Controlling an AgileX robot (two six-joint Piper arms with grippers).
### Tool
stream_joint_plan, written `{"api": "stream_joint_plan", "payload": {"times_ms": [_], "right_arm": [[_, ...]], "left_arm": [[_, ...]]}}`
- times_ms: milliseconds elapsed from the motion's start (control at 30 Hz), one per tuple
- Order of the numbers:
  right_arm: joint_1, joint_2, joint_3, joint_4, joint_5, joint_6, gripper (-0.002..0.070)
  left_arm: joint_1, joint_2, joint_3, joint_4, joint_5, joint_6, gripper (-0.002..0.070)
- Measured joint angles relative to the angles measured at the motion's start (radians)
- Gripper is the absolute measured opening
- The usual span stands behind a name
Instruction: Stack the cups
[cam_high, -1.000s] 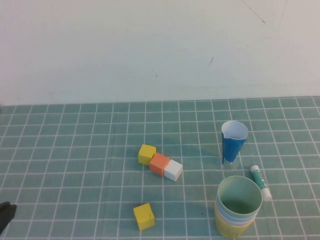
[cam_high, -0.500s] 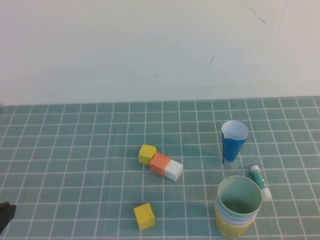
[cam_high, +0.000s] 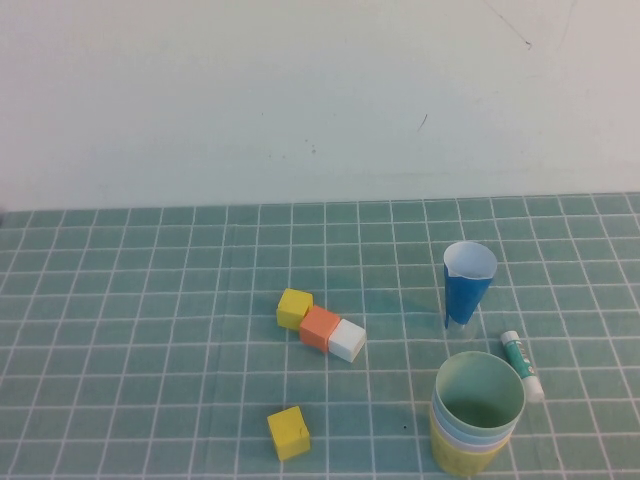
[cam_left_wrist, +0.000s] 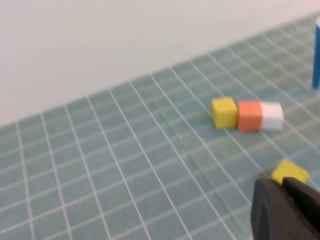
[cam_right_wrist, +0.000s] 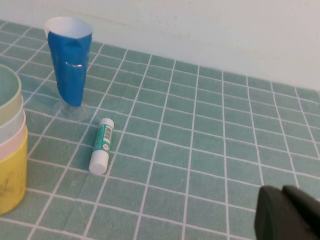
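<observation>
left claw (cam_left_wrist: 283, 187) closed and empty, high over the surface (cam_high: 150, 300) well left of a yellow block (cam_left_wrist: 289, 172). right claw (cam_right_wrist: 282, 194) closed and empty, away from the glue stick (cam_right_wrist: 101, 145). cups (cam_high: 478, 415) nested, green on top, near right of surface

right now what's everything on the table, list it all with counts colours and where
nested stack of wide tapered plastic cups: four; sage green innermost, then light blue, pink, yellow outermost; near edge of the table, right side
narrow dark blue cone-shaped cup with white inside: one; upright, behind the stack
green and white glue stick: one; lying flat, right of the stack
row of small cubes: three; yellow, orange, white, touching; table centre
lone yellow cube: one; near edge, left of the stack
green grid-patterned table cover: one; over the whole table
left gripper: black, shut, empty, high above the table, well left of the lone yellow cube
right gripper: black, shut, empty, right of the glue stick
</observation>
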Motion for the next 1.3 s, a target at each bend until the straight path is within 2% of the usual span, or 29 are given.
{"api": "stream_joint_plan", "payload": {"times_ms": [167,300,433,533,667,767,867,1067,1300], "right_arm": [[0.0,0.0,0.0,0.0,0.001,0.0,-0.0001],[0.0,0.0,0.0,0.0,0.001,0.0,-0.0001],[0.0,0.0,0.0,0.0,0.002,0.0,-0.0001],[0.0,0.0,0.0,0.0,0.002,0.0,-0.0001],[0.0,0.0,0.0,0.0,0.002,0.0,-0.0001],[0.0,0.0,0.0,0.0,0.002,0.0,-0.0001],[0.0,0.0,0.0,0.0,0.002,0.0,-0.0001],[0.0,0.0,0.0,0.0,0.002,0.0,-0.0001],[0.0,0.0,0.0,0.0,0.002,0.0,-0.0001]], "left_arm": [[0.173,-0.093,0.0,-0.078,-0.025,0.108,-0.0002],[0.343,-0.104,0.0,-0.168,-0.052,0.208,-0.0002],[0.52,-0.104,0.002,-0.296,-0.095,0.235,-0.0002],[0.63,-0.104,0.042,-0.374,-0.174,0.24,-0.0002],[0.747,-0.104,0.162,-0.463,-0.372,0.242,-0.0002],[0.795,-0.104,0.26,-0.529,-0.483,0.242,-0.0002],[0.805,-0.104,0.329,-0.557,-0.508,0.242,-0.0002],[0.807,-0.104,0.351,-0.575,-0.449,0.251,-0.0002],[0.807,-0.104,0.35,-0.58,-0.404,0.334,-0.0002]]}}
